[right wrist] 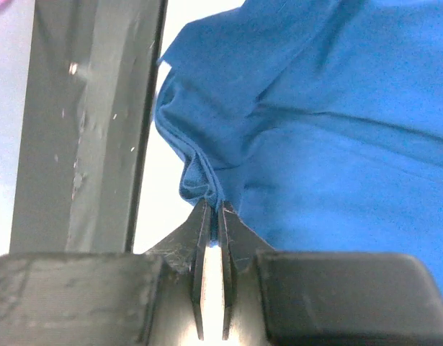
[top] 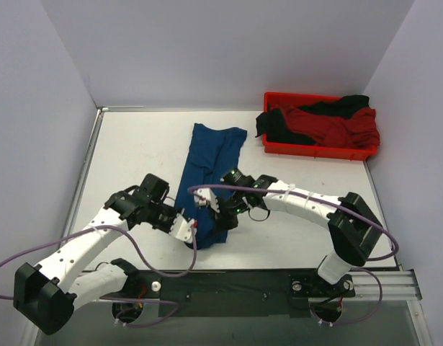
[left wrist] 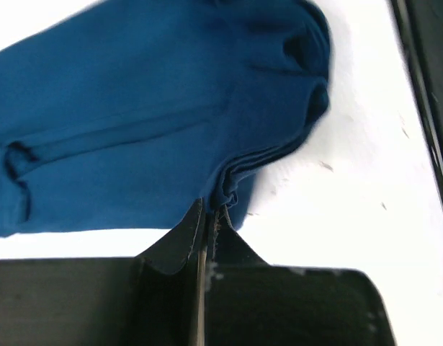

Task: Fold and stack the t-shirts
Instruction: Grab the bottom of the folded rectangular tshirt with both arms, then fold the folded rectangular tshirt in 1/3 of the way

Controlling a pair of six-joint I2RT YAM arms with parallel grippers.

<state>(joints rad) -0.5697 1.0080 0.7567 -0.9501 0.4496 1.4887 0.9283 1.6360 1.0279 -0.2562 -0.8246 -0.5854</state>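
The navy-blue t-shirt [top: 209, 167] lies folded into a long strip in the middle of the table, running from far to near. My left gripper [top: 190, 229] is shut on its near left corner; the left wrist view shows the cloth edge [left wrist: 228, 189] pinched between the jaws. My right gripper [top: 225, 214] is shut on the near right edge; the right wrist view shows a bunched fold [right wrist: 199, 180] between the jaws. A red t-shirt [top: 329, 128] and a black t-shirt [top: 347, 107] lie heaped at the far right.
The heaped shirts sit in a red plastic tray [top: 316, 149] at the far right corner. White walls stand left, back and right. A black rail [top: 279, 285] runs along the near table edge by the arm bases.
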